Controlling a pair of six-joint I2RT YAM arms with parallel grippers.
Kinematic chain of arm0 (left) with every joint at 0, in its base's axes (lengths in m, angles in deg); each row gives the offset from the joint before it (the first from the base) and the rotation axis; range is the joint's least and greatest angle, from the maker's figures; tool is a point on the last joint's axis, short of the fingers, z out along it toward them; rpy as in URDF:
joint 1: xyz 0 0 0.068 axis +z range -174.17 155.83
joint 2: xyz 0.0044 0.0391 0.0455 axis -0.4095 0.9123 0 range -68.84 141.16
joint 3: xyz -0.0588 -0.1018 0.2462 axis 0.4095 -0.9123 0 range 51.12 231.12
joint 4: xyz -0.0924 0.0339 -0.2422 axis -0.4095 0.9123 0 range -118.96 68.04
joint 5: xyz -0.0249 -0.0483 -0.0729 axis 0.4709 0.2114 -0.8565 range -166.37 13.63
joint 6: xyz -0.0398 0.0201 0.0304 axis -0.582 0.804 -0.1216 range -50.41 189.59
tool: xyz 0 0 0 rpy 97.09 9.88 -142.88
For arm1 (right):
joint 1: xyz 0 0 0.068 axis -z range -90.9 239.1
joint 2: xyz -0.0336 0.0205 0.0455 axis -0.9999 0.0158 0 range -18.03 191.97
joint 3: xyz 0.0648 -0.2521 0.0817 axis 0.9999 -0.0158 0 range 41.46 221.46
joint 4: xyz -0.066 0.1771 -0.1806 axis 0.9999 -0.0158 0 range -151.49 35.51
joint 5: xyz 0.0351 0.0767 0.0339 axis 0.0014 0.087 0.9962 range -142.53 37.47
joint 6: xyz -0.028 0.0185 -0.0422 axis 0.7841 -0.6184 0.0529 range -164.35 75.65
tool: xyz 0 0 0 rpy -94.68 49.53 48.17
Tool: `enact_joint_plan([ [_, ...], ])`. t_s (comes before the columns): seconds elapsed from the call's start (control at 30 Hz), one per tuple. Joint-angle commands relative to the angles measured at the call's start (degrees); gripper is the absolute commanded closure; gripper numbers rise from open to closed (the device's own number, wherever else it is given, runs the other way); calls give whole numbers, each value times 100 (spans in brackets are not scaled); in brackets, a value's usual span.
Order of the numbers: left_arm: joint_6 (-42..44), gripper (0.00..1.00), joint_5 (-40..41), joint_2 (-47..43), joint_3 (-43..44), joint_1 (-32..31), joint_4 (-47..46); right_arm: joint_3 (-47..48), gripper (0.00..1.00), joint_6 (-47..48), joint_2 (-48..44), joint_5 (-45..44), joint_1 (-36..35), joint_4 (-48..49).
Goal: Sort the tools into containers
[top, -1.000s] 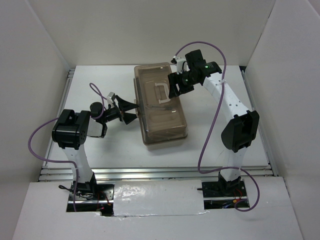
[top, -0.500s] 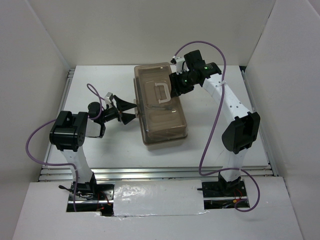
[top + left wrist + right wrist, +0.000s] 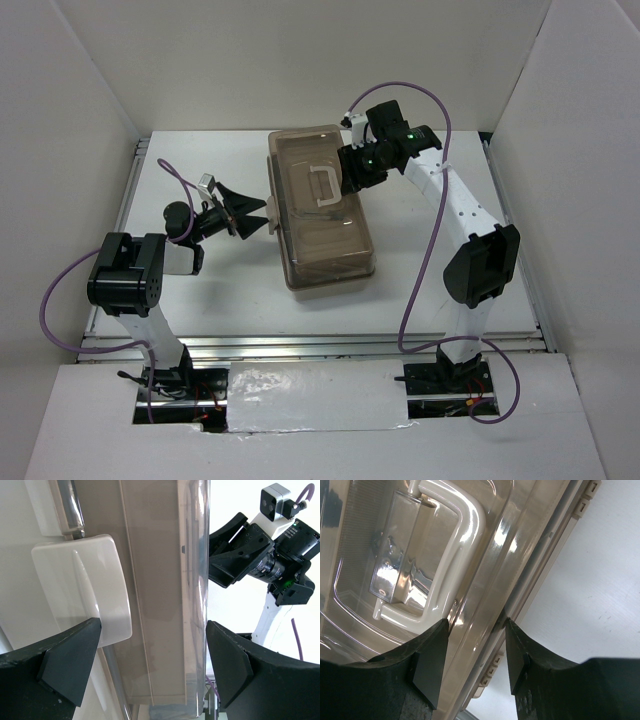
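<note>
The beige toolbox [image 3: 330, 262] stands in the middle of the table, its translucent brown lid [image 3: 340, 235] down and its white handle [image 3: 322, 185] on top. A metal tool shows through the lid. My left gripper [image 3: 258, 212] is open at the box's left side; in the left wrist view [image 3: 152, 630] its jaws stand wide across the box's side wall [image 3: 160, 555], with a white latch [image 3: 85, 585] by one finger. My right gripper [image 3: 352, 175] is shut on the lid's right rim [image 3: 520, 540], beside the handle [image 3: 455, 555], and shows in the right wrist view [image 3: 476, 625].
White walls enclose the table on three sides. A metal rail [image 3: 300, 345] runs along the near edge. Purple cables [image 3: 425, 250] hang from both arms. The right arm [image 3: 260, 555] shows beyond the box in the left wrist view.
My left gripper has moved a little toward the far side along the box's left wall, and its arm's elbow has swung nearer. The right gripper has hardly moved.
</note>
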Motion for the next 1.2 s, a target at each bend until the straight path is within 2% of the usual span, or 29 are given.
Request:
enact_joint_plan([
  [0.0, 37, 1, 21, -22, 106, -58, -3246, -296, 73, 304, 370, -333, -176, -281],
  [0.23, -78, 28, 56, 312, 308, -76, -3246, -296, 73, 331, 361, -351, -202, -299],
  [0.47, 63, 33, 83, 426, 423, -260, -3237, -288, 73, 339, 370, -377, -255, -299],
  [0.6, 186, 43, 92, 532, 326, -331, -3219, -288, 73, 348, 370, -395, -281, -299],
  [0.97, 291, 59, 65, 1085, 291, -269, -3246, -323, 73, 375, 343, -395, -281, -316],
  [1.17, 309, 62, 57, 1253, 317, -269, -3246, -358, 74, 375, 352, -377, -298, -325],
])
